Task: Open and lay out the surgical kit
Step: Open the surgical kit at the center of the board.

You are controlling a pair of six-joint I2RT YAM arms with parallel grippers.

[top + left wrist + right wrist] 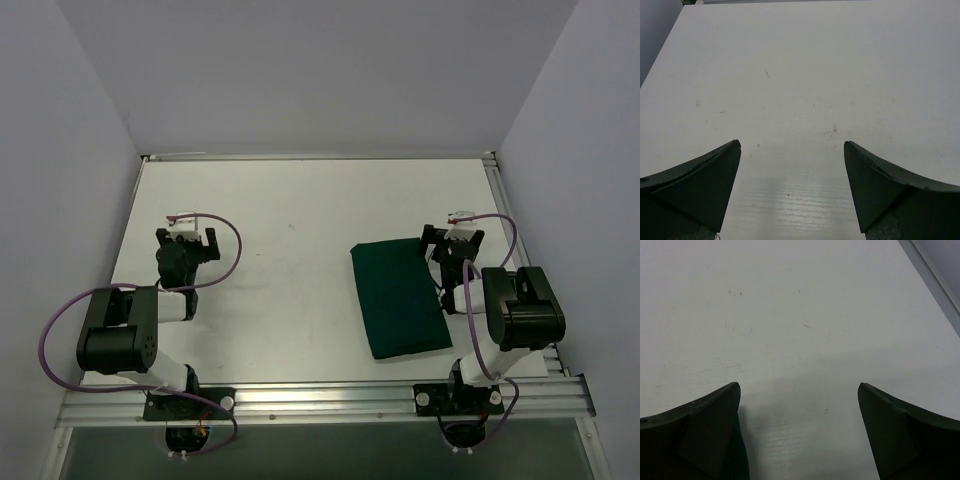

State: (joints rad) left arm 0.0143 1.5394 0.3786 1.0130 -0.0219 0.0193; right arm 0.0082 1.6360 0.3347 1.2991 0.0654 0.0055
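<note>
On the table (290, 200), the green cloth wrap (398, 298) lies folded

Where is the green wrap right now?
Top view: the wrap lies folded on the right side of the table, just left of the right gripper.

A white matte rectangular table (290, 200) fills the middle of the overhead frame. A folded dark green rectangular cloth bundle (400, 298) lies flat on it, right of centre, toward the lower edge.
</note>
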